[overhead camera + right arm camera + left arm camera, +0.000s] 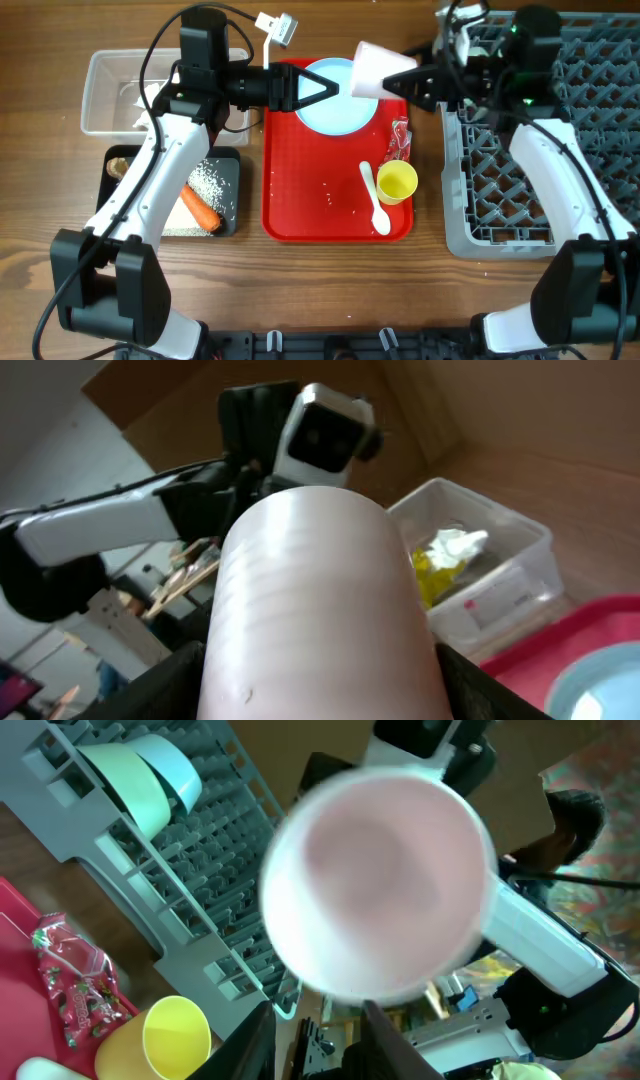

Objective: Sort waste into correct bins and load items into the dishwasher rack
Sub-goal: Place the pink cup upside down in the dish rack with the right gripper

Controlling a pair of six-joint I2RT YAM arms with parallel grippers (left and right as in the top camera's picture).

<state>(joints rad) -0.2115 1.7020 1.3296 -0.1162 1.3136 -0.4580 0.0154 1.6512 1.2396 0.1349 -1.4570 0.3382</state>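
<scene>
Right end effector [405,80] grips the pink cup [375,68], held sideways over the blue plate [335,112] on the red tray [300,200]. Left end effector [322,88] is open, facing the cup's mouth.

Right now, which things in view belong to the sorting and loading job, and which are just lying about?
Job: pink cup, plate, yellow cup, spoon, red wrapper, carrot, rice, clear tub, black tray, rack, two racked bowls.

Lying about: red tray, small white gadget beyond it.
</scene>
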